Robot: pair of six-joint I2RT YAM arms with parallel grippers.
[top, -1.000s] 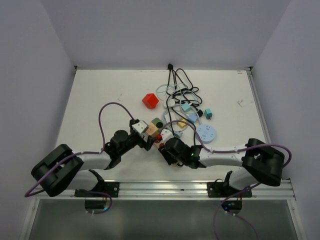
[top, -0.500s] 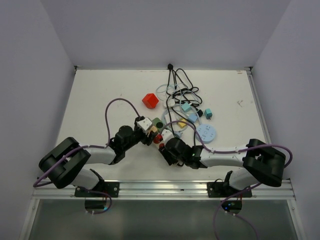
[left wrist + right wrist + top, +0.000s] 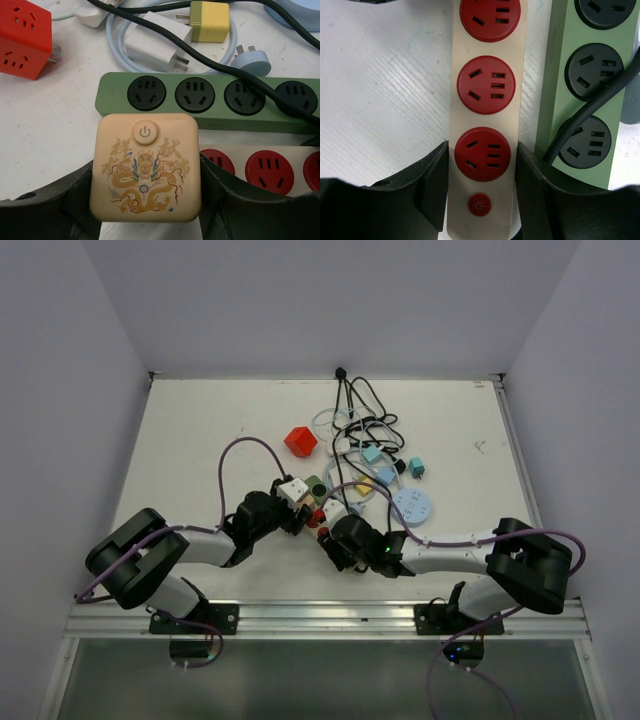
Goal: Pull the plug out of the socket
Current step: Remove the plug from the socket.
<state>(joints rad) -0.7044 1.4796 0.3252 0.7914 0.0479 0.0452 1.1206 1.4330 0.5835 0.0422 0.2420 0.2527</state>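
Note:
The plug (image 3: 145, 167) is a beige cube with a gold dragon print and a power button. My left gripper (image 3: 145, 200) is closing on it, one finger on each side. It sits over the left end of the cream socket strip (image 3: 240, 151) with red outlets; whether its pins are still in the strip is hidden. My right gripper (image 3: 482, 170) is shut on the strip's button end (image 3: 487, 117), one dark finger (image 3: 427, 182) on each long side. In the top view the plug (image 3: 293, 489) and strip (image 3: 326, 516) lie between the left gripper (image 3: 287, 504) and right gripper (image 3: 336, 532).
A green strip with black outlets (image 3: 116, 106) lies right beside the cream one, also in the right wrist view (image 3: 555, 75), with a black cable (image 3: 225, 65) across it. A red cube socket (image 3: 22, 37), white and yellow chargers and tangled cables lie beyond.
My left gripper has come down a little and begun to close on the plug, and its arm has swung in closer. The right arm and strip have hardly moved.

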